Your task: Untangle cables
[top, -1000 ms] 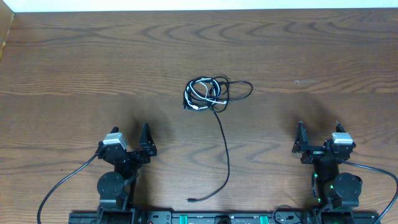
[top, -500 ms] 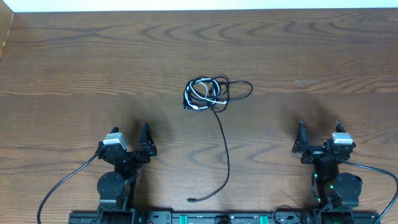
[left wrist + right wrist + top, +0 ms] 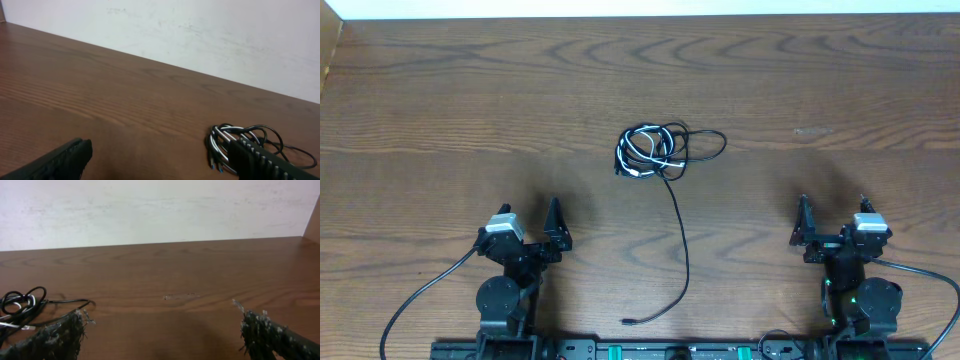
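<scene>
Sole obstacle on the table (image 3: 440,100): cables (image 3: 655,152) knotted in the upper centre of the overhead view. One black strand (image 3: 682,240) trails down to a plug (image 3: 627,322) at bottom centre, splitting the middle lane. Bare wood lies on either side. Left gripper (image 3: 529,222) and right gripper (image 3: 833,215) each face open wood toward the knot. The wall (image 3: 640,8) bounds the top edge.

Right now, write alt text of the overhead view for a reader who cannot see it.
A small tangle of black and white cables lies on a dark wooden table, one black strand trailing toward the near edge to a plug. The left gripper and right gripper sit open near that edge, clear of the cables, holding nothing.
</scene>
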### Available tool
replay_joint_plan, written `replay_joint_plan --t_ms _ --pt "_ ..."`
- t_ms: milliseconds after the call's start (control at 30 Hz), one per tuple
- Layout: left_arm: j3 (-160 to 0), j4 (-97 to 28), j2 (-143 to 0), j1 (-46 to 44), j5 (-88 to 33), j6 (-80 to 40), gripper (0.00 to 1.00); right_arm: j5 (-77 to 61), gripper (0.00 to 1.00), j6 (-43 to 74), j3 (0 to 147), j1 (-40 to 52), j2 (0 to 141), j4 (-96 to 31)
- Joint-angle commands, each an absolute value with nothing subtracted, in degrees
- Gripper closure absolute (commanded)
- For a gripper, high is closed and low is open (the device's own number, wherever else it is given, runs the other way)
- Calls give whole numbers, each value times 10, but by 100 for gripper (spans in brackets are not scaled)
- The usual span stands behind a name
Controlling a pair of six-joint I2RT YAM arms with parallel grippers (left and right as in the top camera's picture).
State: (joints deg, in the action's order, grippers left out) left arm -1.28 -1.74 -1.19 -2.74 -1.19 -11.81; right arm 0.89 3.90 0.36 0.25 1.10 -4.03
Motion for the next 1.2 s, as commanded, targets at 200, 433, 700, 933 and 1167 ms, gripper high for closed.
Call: replay_joint_plan --t_ms 200,433,700,933,1167 --pt "-14 -44 -14 -30 -50 -93 8 13 1 44 3 5 13 -43" --pt "-48 -90 -17 -30 -59 -78 8 13 1 44 3 5 13 -43" --pt "-169 -157 -202 -30 -74 -42 8 13 1 44 3 5 13 -43" --pt "-293 -199 -447 -30 -153 -26 8 13 1 44 3 5 13 -43" --pt "-467 -301 -663 -30 -190 -26 8 13 1 44 3 5 13 -42"
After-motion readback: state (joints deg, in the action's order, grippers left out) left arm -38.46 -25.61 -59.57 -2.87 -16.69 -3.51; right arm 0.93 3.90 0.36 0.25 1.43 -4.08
